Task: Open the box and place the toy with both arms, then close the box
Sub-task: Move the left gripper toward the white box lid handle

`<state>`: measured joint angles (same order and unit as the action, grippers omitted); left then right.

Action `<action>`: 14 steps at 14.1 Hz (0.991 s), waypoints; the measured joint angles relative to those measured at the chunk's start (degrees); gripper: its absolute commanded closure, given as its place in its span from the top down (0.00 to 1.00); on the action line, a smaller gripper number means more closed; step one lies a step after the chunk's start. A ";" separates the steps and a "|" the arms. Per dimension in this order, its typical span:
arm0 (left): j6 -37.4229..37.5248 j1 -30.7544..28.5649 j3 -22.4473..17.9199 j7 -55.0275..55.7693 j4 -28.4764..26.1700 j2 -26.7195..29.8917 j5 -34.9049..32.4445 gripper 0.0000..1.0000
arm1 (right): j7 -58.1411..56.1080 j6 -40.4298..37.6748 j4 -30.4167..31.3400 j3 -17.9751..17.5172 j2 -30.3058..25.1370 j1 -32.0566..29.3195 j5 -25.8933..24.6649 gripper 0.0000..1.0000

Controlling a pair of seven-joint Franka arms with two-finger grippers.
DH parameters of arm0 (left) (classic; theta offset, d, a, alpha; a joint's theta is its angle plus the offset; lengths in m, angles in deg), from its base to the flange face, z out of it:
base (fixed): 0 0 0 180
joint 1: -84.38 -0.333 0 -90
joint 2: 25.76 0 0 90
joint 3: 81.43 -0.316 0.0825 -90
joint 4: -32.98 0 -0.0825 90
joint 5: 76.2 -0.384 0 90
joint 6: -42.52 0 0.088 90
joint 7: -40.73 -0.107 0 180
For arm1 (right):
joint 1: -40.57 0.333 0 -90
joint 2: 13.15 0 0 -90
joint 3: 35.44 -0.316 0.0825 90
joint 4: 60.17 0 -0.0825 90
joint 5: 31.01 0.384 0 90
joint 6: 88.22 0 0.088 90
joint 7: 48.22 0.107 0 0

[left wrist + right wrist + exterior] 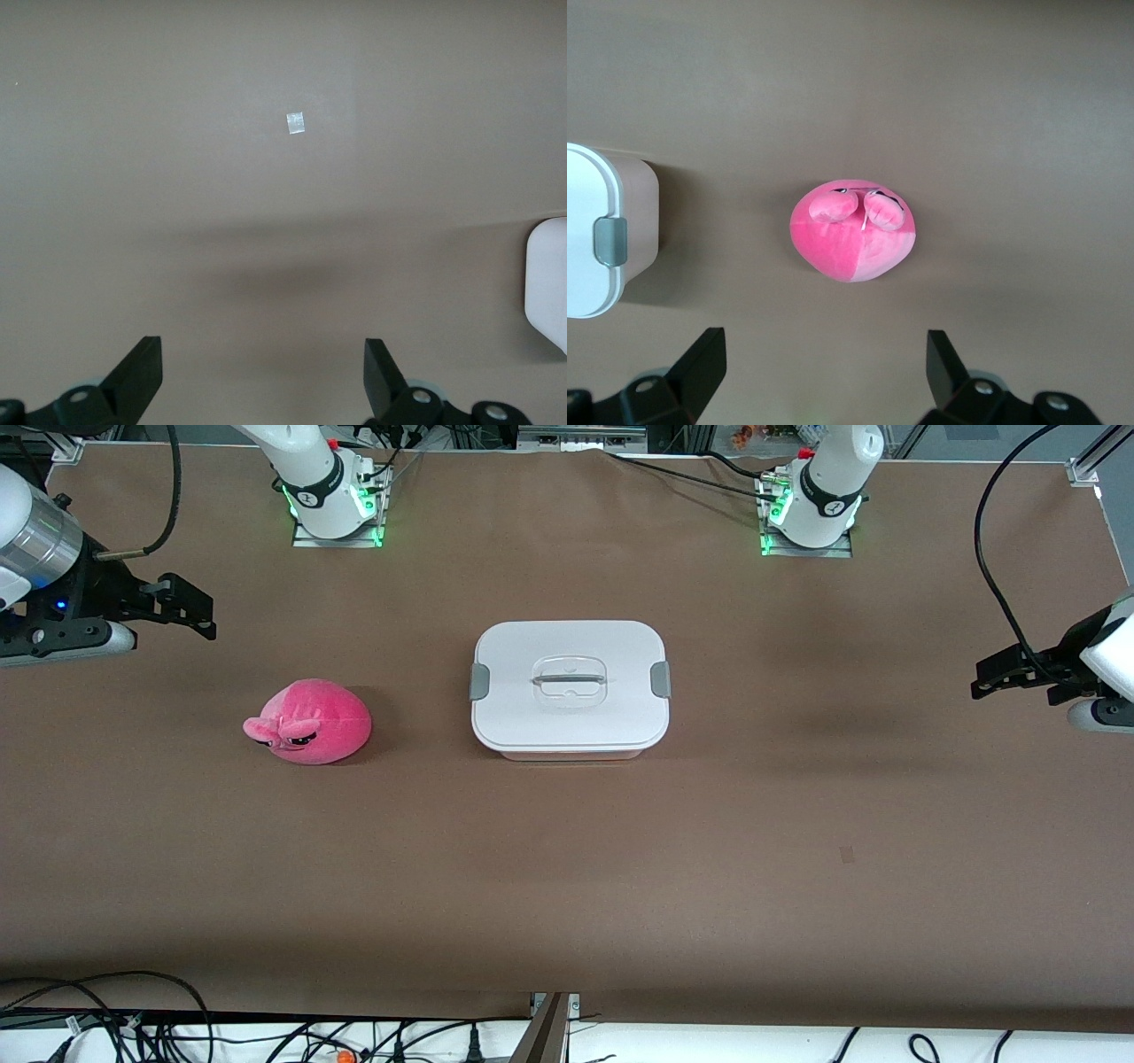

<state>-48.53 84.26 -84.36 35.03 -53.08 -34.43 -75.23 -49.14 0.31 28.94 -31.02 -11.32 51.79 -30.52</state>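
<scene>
The box (571, 686) stands shut in the middle of the table, its white lid on, with a grey clip (479, 681) at each end and a clear handle (568, 680) in the centre. The toy (307, 722), a round hot-pink plush, lies on the table beside the box, toward the right arm's end. My right gripper (202, 613) hangs open and empty above that end of the table; its wrist view shows the toy (852, 230) and the box's end (602, 230) past the right gripper (826, 363). My left gripper (979, 677) hangs open and empty over the other end; the left gripper (263, 367) has bare table below it, with a corner of the box (549, 279) in view.
A small tape mark (847, 855) sits on the brown table nearer the front camera, toward the left arm's end, and the tape mark (295, 123) also shows in the left wrist view. Cables (177, 1027) run along the table's front edge. The arm bases (332, 505) stand at the back.
</scene>
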 measured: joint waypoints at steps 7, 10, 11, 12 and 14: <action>-0.04 0.33 0.17 0.00 0.45 -0.02 0.00 1.00 | 0.00 0.61 0.00 0.10 0.00 -0.04 0.00 1.00; -0.05 0.81 0.47 0.00 0.97 -0.41 0.01 1.00 | 0.00 0.82 0.00 0.11 0.00 -0.05 0.00 1.00; -0.05 1.05 0.69 0.00 1.34 -0.58 0.02 1.00 | 0.00 0.87 0.00 0.09 0.00 -0.05 0.00 1.00; -0.05 1.49 0.88 0.00 1.67 -0.79 0.04 1.00 | 0.00 0.92 0.00 0.07 0.00 -0.04 0.00 1.00; -0.05 3.18 1.09 -0.04 1.99 -1.18 0.59 1.00 | 0.00 0.92 0.00 0.05 0.00 -0.03 0.00 1.00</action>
<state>-48.58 87.44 -83.27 34.99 -51.09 -35.62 -74.64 -49.14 1.24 28.94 -30.97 -11.32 51.76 -30.52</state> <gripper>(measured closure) 0.000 0.000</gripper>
